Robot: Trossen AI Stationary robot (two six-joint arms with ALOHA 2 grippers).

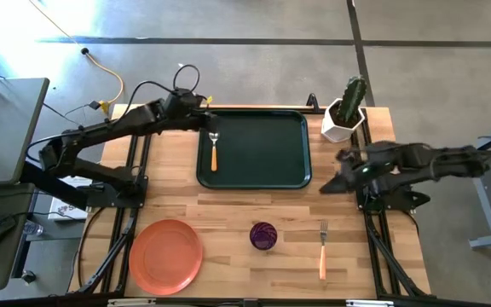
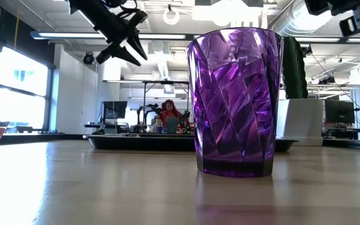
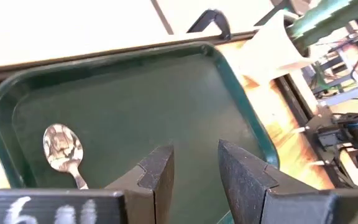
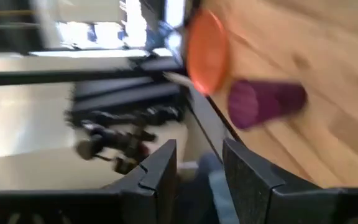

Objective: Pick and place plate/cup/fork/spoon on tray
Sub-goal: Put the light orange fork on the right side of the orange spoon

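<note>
The dark green tray (image 1: 262, 175) lies at the table's far middle. The orange-handled spoon (image 1: 214, 150) lies flat in the tray's left part, bowl toward the far edge; its bowl shows in the left wrist view (image 3: 61, 147). My left gripper (image 1: 208, 121) hangs open and empty above the tray's far left corner. The orange-salmon plate (image 1: 166, 256), the purple cup (image 1: 263, 235), standing upright, and the fork (image 1: 322, 249) rest on the wood near the front edge. My right gripper (image 1: 331, 182) is open and empty, just right of the tray.
A white planter with a green cactus (image 1: 345, 112) stands at the far right corner, right of the tray. Cables lie on the floor beyond the far left edge. Bare wood lies between the tray and the near row of tableware.
</note>
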